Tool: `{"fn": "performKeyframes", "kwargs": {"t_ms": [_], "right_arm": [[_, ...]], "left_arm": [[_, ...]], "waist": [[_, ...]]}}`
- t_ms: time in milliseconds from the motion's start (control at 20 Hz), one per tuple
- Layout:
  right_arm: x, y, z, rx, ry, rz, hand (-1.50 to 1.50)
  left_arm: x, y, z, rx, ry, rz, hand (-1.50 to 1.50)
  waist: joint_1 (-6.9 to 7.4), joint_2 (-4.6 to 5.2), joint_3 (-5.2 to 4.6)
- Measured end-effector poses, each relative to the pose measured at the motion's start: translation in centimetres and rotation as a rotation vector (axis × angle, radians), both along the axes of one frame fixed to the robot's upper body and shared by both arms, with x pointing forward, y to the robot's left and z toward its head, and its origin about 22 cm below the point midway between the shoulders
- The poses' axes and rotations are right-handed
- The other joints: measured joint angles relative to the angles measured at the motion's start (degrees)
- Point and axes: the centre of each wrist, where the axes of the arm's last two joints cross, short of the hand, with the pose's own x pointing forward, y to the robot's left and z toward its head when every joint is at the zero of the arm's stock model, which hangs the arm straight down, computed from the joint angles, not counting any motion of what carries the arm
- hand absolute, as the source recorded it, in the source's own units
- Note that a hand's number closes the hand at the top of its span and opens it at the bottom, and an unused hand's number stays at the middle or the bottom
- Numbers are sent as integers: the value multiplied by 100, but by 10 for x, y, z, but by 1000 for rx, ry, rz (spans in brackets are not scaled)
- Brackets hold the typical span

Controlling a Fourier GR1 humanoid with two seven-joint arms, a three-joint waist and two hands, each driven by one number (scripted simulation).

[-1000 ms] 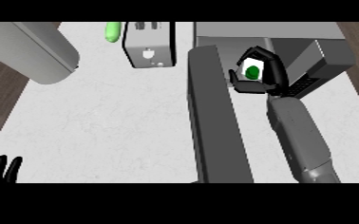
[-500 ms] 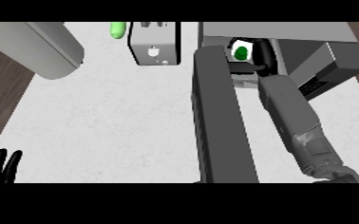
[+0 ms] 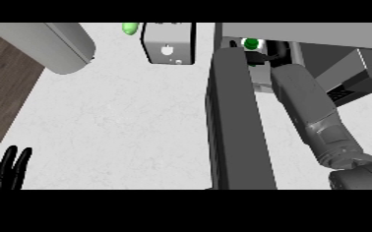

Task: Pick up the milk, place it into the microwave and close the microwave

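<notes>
your right hand (image 3: pixel 263 57) reaches inside the microwave (image 3: pixel 291 32), past its open door (image 3: pixel 236 123), curled round the green-capped milk (image 3: pixel 251 43). left hand (image 3: pixel 15 166) rests open, far left of the microwave.

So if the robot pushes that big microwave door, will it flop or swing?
The microwave door looks like a thick, flat slab, so it is probably stiff. It stands open beside the microwave, so it would likely swing shut rather than slide. Its size suggests it is fairly heavy.
</notes>
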Motion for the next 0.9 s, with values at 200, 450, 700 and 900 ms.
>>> {"fn": "performKeyframes", "kwargs": {"t_ms": [200, 450, 700, 900], "right_arm": [[4, -1, 7, -16, -2, -56, 150], [9, -9, 18, 3, -9, -215, 150], [10, -16, 21, -108, -56, -341, -150], [11, -16, 24, -203, -93, -411, -150]], "left_arm": [[4, -2, -1, 6, -9, -15, -150], [9, -2, -2, 30, -11, -20, -150], [15, -3, 0, 62, -20, -24, -150], [20, -6, 2, 86, -19, -34, -150]], "waist": [[95, 57, 3], [201, 132, 8], [303, 194, 6], [372, 239, 10]]}}
